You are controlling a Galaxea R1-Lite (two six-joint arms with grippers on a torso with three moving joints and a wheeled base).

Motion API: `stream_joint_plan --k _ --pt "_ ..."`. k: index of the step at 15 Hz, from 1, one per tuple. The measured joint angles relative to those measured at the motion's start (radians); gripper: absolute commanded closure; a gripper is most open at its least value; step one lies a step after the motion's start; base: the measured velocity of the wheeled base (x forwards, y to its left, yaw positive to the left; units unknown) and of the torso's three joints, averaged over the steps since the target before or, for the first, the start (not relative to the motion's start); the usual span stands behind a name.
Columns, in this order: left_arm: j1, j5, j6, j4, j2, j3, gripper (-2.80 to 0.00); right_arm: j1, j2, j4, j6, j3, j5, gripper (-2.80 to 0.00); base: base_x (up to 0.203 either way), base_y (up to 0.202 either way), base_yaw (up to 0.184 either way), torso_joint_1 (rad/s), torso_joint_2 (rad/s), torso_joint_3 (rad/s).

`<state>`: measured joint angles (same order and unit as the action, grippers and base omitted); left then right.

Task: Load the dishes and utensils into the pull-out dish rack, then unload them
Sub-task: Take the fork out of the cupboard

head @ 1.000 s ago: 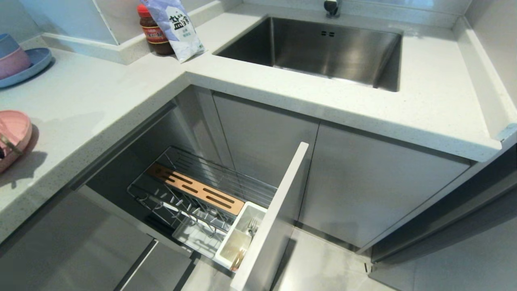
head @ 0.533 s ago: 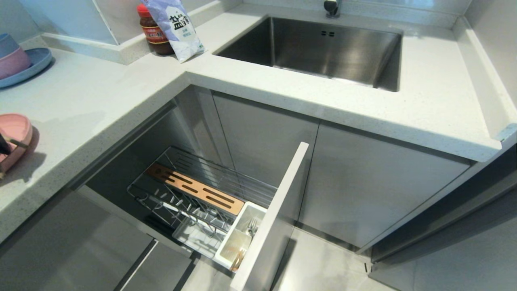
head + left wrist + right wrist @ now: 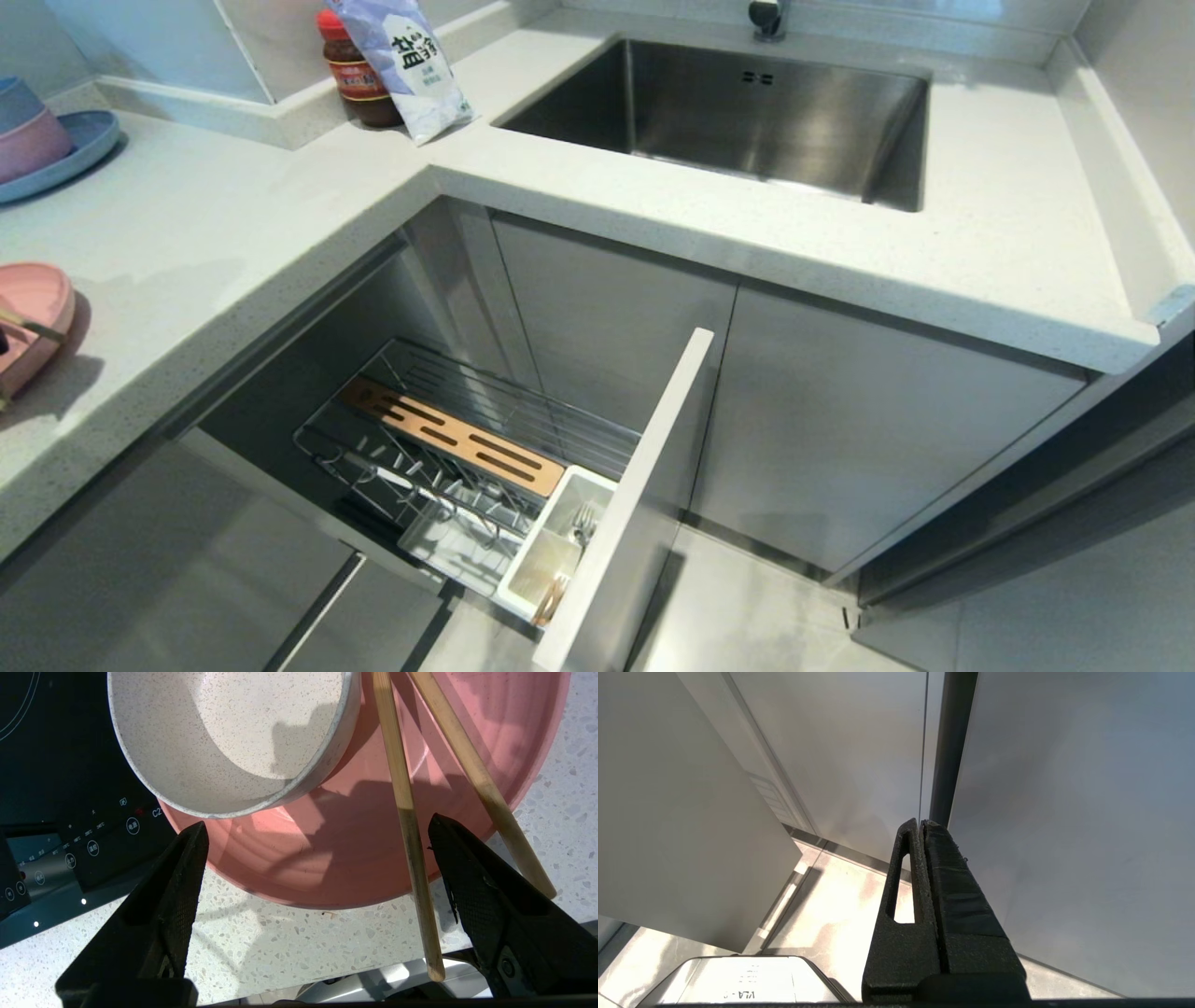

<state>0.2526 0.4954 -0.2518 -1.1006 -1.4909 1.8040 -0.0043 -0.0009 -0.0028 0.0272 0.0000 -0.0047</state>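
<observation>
On the counter's left end lies the pink plate (image 3: 33, 303) (image 3: 327, 858). The cream speckled bowl (image 3: 229, 737) sits on it, and two wooden chopsticks (image 3: 402, 793) lie across it with their ends past the plate's rim. My left gripper (image 3: 317, 826) hovers open over the plate's near rim. One chopstick lies between its fingers close to one pad, gripped by nothing. The pull-out dish rack (image 3: 485, 411) stands open below, and the fork (image 3: 584, 523) is upright in its white cutlery holder (image 3: 560, 541). My right gripper (image 3: 920, 823) is shut and parked beside a cabinet front.
A black induction hob (image 3: 56, 788) borders the plate. Stacked blue and pink bowls on a blue plate (image 3: 37, 140) sit at the back left. A sauce jar (image 3: 359, 75) and a salt bag (image 3: 401, 56) stand by the sink (image 3: 747, 112). The rack's pale front panel (image 3: 635, 504) juts into the floor space.
At the head view's left edge the dark left finger over the pink plate has drawn out of the picture. The chopstick end there has shifted slightly. The rack has not changed.
</observation>
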Motion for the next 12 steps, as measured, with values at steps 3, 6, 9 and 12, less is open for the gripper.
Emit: stream_joint_plan --k 3,6,9,12 --pt "0.0 0.0 0.001 0.0 0.012 0.0 -2.8 0.0 0.0 0.0 0.0 0.0 0.0 0.0 0.0 0.0 0.0 0.0 0.0 0.0" --pt "0.0 0.0 0.001 0.0 0.029 0.0 -2.8 0.0 0.0 0.0 0.0 0.0 0.0 0.0 0.0 0.0 0.0 0.0 0.0 0.0" --pt "-0.001 -0.002 0.002 0.0 0.054 -0.003 -2.8 0.0 0.0 0.0 0.0 0.0 0.0 0.0 0.0 0.0 0.0 0.0 0.0 0.0" --pt "-0.005 -0.002 0.008 0.0 0.097 -0.008 0.0 0.0 0.0 0.0 0.0 0.0 0.0 0.0 0.0 0.0 0.0 0.0 0.0 0.0"
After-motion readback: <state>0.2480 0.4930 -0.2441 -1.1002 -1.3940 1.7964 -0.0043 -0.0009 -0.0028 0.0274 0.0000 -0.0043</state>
